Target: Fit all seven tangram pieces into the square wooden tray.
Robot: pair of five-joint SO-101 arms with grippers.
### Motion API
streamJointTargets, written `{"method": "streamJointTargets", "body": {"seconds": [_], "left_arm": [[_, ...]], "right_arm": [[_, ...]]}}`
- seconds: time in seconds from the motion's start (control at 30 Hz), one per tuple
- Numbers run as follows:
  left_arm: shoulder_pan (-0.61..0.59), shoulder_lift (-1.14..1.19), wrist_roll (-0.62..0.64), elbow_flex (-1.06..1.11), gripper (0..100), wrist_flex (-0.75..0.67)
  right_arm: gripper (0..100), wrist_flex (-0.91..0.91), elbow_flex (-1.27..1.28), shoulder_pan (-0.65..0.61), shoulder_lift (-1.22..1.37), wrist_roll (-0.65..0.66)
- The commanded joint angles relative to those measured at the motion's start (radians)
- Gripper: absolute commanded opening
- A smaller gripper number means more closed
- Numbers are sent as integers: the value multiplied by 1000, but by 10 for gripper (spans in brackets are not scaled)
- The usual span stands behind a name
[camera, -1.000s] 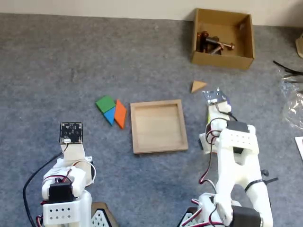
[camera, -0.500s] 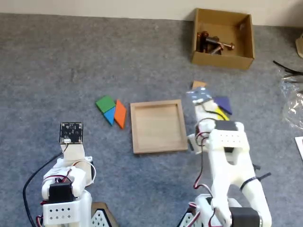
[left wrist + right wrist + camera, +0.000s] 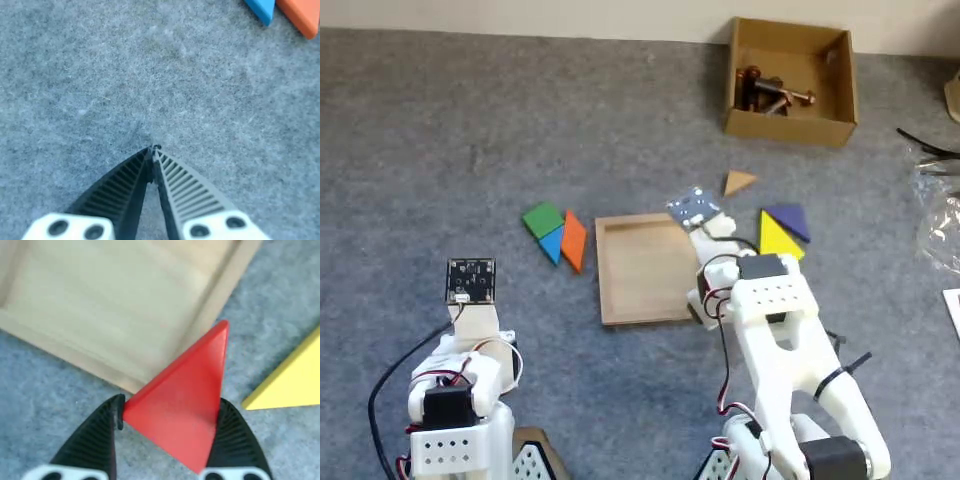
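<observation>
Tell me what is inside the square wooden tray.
Bare wood shows inside the wooden tray, no piece. The right arm covers its right part in the high view. The right tool holds the red triangle by the tray's rim, not inside.

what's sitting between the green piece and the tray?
The orange piece, with the blue triangle alongside it, lies between the green piece and the wooden tray; the high view shows it.

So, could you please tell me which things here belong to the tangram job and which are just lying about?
Job: wooden tray; red triangle held in the right gripper; yellow triangle; purple piece; tan triangle; green square; blue triangle; orange piece.
Lying about: cardboard box with metal parts; clear plastic at the table's edge.
</observation>
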Motion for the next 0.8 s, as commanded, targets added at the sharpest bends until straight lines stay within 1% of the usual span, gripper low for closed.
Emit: {"method": "streamJointTargets", "body": {"seconds": [0.0, 0.07, 0.17, 0.33, 0.43, 0.53, 0.77], "left_arm": [[-8, 7, 2, 21, 5, 8], [-8, 7, 2, 21, 5, 8], [-8, 7, 2, 21, 5, 8], [-8, 7, 2, 21, 5, 8], [-8, 7, 2, 21, 5, 8], [-8, 7, 2, 21, 5, 8], [-8, 7, 2, 21, 5, 8]], "right_arm": [[53, -13, -107, -22, -44, -60], [53, -13, -122, -38, -44, -95], [53, -18, -143, -73, -25, -181], [53, -15, -234, -124, 101, -292], [53, -13, -297, -136, 203, -374], [53, -13, -346, -140, 283, -422], [53, -19, -426, -162, 386, -563]]}}
